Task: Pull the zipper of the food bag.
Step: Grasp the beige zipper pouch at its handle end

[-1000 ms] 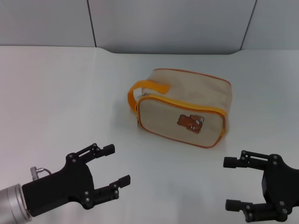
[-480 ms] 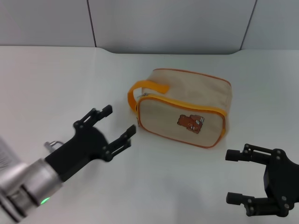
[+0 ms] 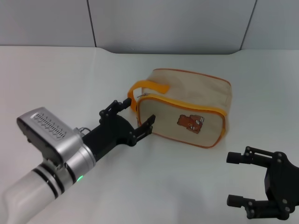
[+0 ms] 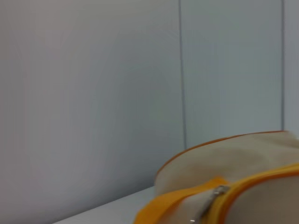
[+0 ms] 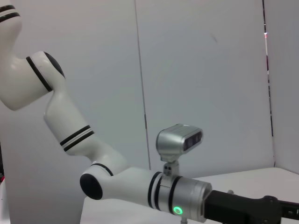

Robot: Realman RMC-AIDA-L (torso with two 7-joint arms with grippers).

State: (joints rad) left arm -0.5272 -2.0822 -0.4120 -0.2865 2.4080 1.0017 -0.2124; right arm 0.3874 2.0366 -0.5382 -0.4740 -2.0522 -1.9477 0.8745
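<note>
The beige food bag (image 3: 187, 105) with orange piping and a brown bear picture lies on the white table, its orange strap handle (image 3: 140, 88) at its left end. Its zipper runs along the orange-trimmed top edge, with the small silver pull tab (image 3: 141, 97) at the left end. My left gripper (image 3: 138, 114) is open, its fingertips at the bag's left end just below the tab. The left wrist view shows the bag (image 4: 233, 191) and the silver tab (image 4: 217, 191) close up. My right gripper (image 3: 237, 179) is open and empty at the front right, away from the bag.
The white table (image 3: 56, 79) runs back to a grey panelled wall (image 3: 163, 23). The right wrist view shows my left arm (image 5: 135, 186) before the wall.
My left gripper has moved forward and right across the table, from the front left to the bag's left end. The right gripper has risen slightly and stays open.
</note>
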